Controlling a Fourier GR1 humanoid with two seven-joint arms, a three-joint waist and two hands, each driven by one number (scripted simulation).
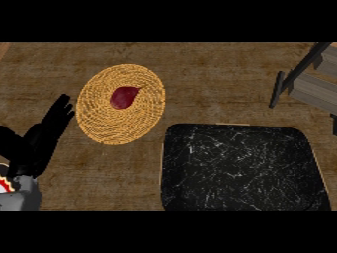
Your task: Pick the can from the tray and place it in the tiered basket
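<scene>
The left hand [36, 141] rests open, fingers straight, at the left edge beside a woven plate [98, 126] bearing a dark red object [125, 97]. The black marbled tray [240, 168] lies lower right, the tiered basket [320, 91] upper right; the can's whereabouts cannot be told.

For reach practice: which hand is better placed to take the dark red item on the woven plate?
Left, likely: the left hand lies open beside the woven plate and dark red item; the right hand is unseen.
</scene>
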